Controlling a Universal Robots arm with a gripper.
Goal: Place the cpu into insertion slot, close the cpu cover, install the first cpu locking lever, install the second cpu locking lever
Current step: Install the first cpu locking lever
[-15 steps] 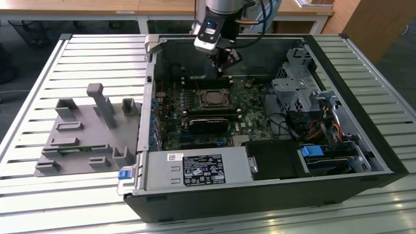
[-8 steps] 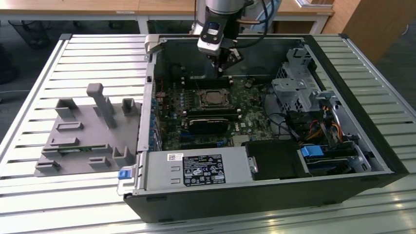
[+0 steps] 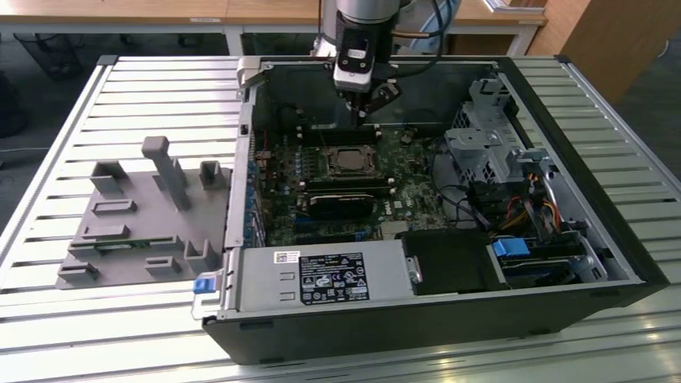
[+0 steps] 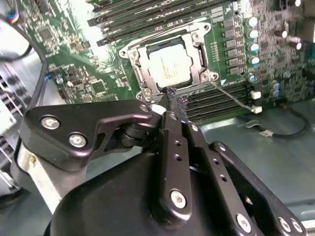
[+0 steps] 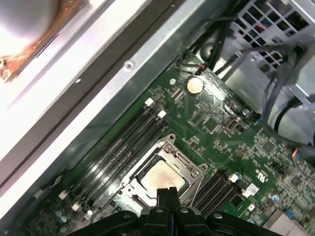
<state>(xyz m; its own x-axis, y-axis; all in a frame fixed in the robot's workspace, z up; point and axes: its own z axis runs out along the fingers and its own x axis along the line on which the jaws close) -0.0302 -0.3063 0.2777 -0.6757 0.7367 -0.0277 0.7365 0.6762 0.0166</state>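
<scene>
Finding: the cpu (image 4: 170, 66) is seated in the insertion slot (image 4: 199, 51), pale top up and level. The cpu cover (image 4: 139, 66) appears to lie down around it, with the chip showing through its window.

In the exterior view the gripper (image 3: 362, 114) hangs inside the computer case (image 3: 627, 239), at 12 o'clock of the socket and above the board. A grey fixture (image 3: 139, 215) sits on the worktop (image 3: 159, 80) at 9 o'clock of the case, well apart from the work.

Jaws: together, with nothing between them. In both wrist views the fingertips form one narrow point just beside the edge of the cover frame.

A thin wire locking lever (image 4: 231, 96) runs out from a corner of the cover, beside the memory slots. It looks unlatched. I cannot tell which of the two levers it is, nor whether the other is home.

Assessment: the work stands at the lever stage.

Advice for this step:
- Use the closed tip as a pusher and bear on the wire itself, not on the cover or the chip.
- Press the lever down first, then sideways under its hook, so it does not spring off the tip.
- Approach slowly, because the wire is thin and easily missed.
- Keep the tip off the surrounding board components.
- Confirm the cover sits flat before you load the lever.
</scene>
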